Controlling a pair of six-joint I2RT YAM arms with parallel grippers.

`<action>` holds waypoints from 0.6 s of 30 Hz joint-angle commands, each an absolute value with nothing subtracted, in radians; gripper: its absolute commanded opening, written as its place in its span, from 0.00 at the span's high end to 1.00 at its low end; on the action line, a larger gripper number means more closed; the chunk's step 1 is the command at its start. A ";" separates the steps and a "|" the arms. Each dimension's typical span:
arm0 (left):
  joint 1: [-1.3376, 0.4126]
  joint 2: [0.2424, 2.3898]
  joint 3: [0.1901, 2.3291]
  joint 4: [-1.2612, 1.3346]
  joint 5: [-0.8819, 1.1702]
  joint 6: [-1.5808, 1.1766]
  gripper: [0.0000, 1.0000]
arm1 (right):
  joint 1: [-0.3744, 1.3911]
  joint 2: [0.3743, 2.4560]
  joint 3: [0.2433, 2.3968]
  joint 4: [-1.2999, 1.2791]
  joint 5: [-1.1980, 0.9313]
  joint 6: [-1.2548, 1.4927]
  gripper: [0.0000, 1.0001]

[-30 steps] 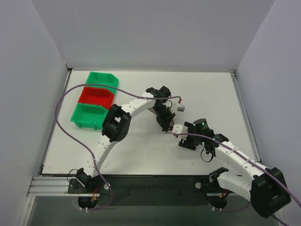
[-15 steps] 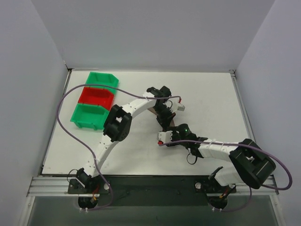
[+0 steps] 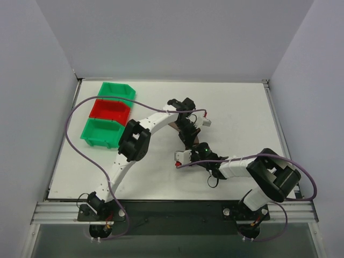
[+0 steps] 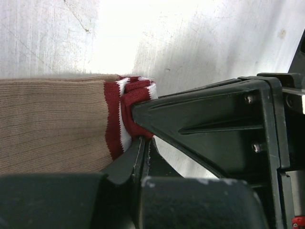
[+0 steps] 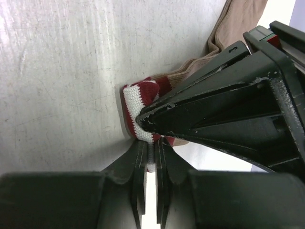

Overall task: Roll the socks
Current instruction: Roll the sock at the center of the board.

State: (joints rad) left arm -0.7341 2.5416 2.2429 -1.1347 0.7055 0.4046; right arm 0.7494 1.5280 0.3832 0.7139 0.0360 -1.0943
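Note:
The socks show as one tan-brown sock [image 4: 47, 124] lying flat on the table, with a maroon, white-striped cuff [image 4: 114, 119]. My left gripper [image 4: 143, 145] is shut on the bunched cuff. My right gripper [image 5: 151, 151] is shut on the cuff's edge [image 5: 138, 98] right beside it, and the left gripper's fingers [image 5: 214, 105] cross just above. In the top view both grippers meet mid-table, the left [image 3: 188, 141] just behind the right [image 3: 191, 150]. Only a brown strip of sock [image 3: 174, 127] shows there, under the left arm.
Three small bins stand in a row at the back left: green [image 3: 117, 90], red [image 3: 110, 109], green [image 3: 101, 133]. The white table [image 3: 242, 107] is walled on three sides. A purple cable loops from each arm.
My right gripper has swung left across the table to the left gripper and closed on the cuff. The left gripper has stayed put, still shut on the cuff.

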 commanded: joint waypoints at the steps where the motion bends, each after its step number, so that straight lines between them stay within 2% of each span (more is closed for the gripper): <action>1: -0.744 2.560 2.203 -1.147 0.581 0.425 0.96 | 0.758 1.575 0.414 0.536 -0.003 -1.048 1.00; 8: -0.742 2.422 2.050 -1.059 0.578 0.433 0.80 | 0.753 1.563 0.498 0.376 -0.034 -0.985 1.00; 11: -0.738 2.341 1.978 -0.997 0.591 0.439 0.65 | 0.750 1.571 0.531 0.333 -0.052 -0.970 1.00; 12: -0.733 2.300 1.924 -0.955 0.594 0.431 0.64 | 0.753 1.580 0.537 0.328 -0.052 -0.968 1.00; 13: -0.724 2.280 1.901 -0.936 0.600 0.428 0.56 | 0.753 1.586 0.543 0.325 -0.048 -0.968 1.00; 15: -0.713 2.228 1.838 -0.887 0.629 0.419 0.55 | 0.753 1.598 0.554 0.316 -0.041 -0.968 1.00; 16: -0.697 2.212 1.818 -0.870 0.641 0.417 0.49 | 0.753 1.601 0.557 0.308 -0.040 -0.966 1.00; 17: -0.689 2.195 1.800 -0.855 0.659 0.405 0.48 | 0.753 1.605 0.566 0.295 -0.040 -0.966 1.00; 18: -0.677 2.160 1.781 -0.813 0.667 0.396 0.41 | 0.752 1.609 0.571 0.290 -0.038 -0.966 1.00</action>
